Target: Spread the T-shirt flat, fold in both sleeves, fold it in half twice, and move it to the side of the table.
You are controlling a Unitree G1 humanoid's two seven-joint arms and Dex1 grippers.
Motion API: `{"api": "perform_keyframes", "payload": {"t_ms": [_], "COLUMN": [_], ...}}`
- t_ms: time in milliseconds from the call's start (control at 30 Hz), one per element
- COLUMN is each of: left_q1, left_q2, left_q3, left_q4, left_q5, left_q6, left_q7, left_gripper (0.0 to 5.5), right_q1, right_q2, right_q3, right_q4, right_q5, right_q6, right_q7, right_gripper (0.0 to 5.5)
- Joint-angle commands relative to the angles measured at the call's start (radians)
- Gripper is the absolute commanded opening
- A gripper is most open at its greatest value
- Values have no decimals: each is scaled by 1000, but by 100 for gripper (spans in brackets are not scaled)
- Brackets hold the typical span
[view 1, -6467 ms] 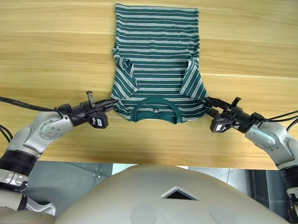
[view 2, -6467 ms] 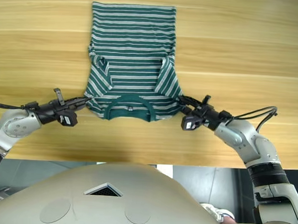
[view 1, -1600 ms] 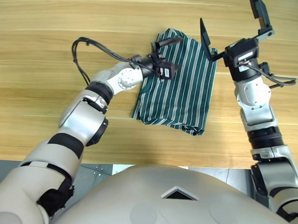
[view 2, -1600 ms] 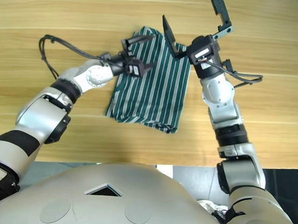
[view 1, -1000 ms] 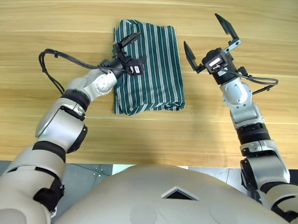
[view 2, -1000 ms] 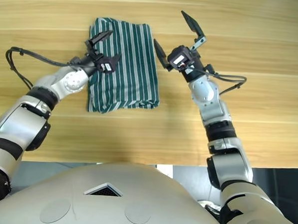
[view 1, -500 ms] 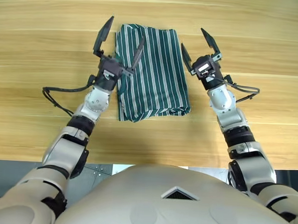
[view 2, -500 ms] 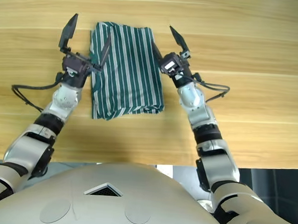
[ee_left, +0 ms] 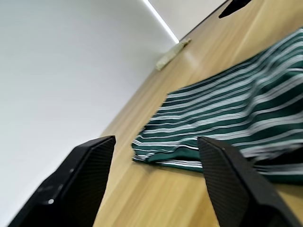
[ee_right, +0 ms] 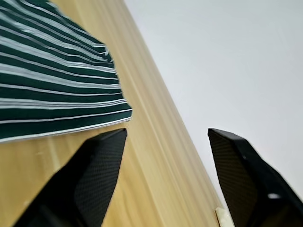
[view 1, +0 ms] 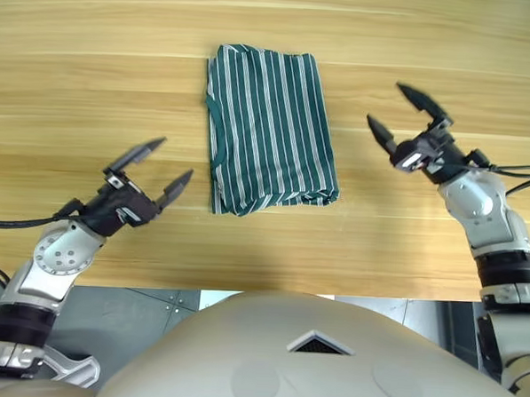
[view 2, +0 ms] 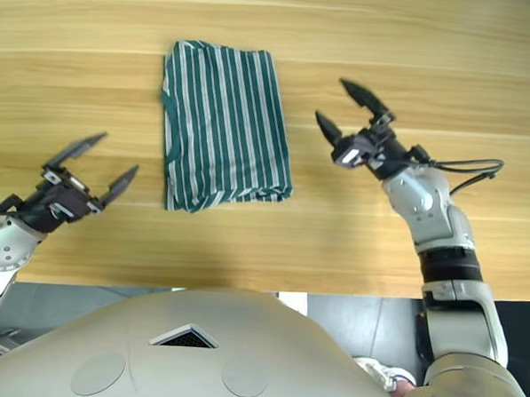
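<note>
Item 1: green-and-white striped fabric T-shirt point(view 1: 270, 128), folded to a compact rectangle, flat on light wooden table point(view 1: 76, 64), mid-table. Long axis runs away from me.
Item 2: L gripper point(view 1: 176, 156), jaws wide, empty, just off shirt's near-left corner.
Item 3: R gripper point(view 1: 385, 102), jaws wide, empty, near shirt's right edge, not touching.
Shirt sits between both. I judge L slightly nearer. Side shift not yet done.
</note>
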Motion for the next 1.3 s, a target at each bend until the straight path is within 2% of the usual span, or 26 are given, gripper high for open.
{"api": "perform_keyframes", "payload": {"t_ms": [33, 133, 233, 400, 533, 667, 733, 1100, 1300], "left_q1": [23, -69, -156, -160, -181, -98, -86, -239, -307], "left_q2": [72, 62, 31, 72, 61, 134, 156, 42, 9], "left_q3": [-10, -86, -144, -131, -165, -61, -58, -268, -300], "left_q4": [-68, -45, 30, 56, 72, 12, 23, 75, 159], "left_q5": [88, 154, 225, 266, 301, 217, 244, 289, 327], "left_q6": [66, 87, 95, 92, 90, 90, 97, 66, 53], "left_q7": [-123, -219, -263, -275, -287, -278, -294, -376, -346], "left_gripper": [307, 307, 307, 307, 307, 307, 307, 307, 307], "right_q1": [104, 194, 219, 238, 226, 229, 228, 205, 195], "right_q2": [-118, -176, -165, -154, -144, -149, -143, -129, -122], "right_q3": [35, 11, 6, 0, 3, -10, -13, 0, 3], "right_q4": [-75, -173, -201, -223, -222, -208, -210, -192, -174], "right_q5": [-135, -136, -134, -121, -117, -116, -113, -120, -119], "right_q6": [22, 43, 62, 78, 79, 77, 79, 66, 58], "right_q7": [83, 134, 127, 126, 124, 116, 110, 102, 101], "right_gripper": [316, 316, 316, 316, 316, 316, 316, 316, 316]}}
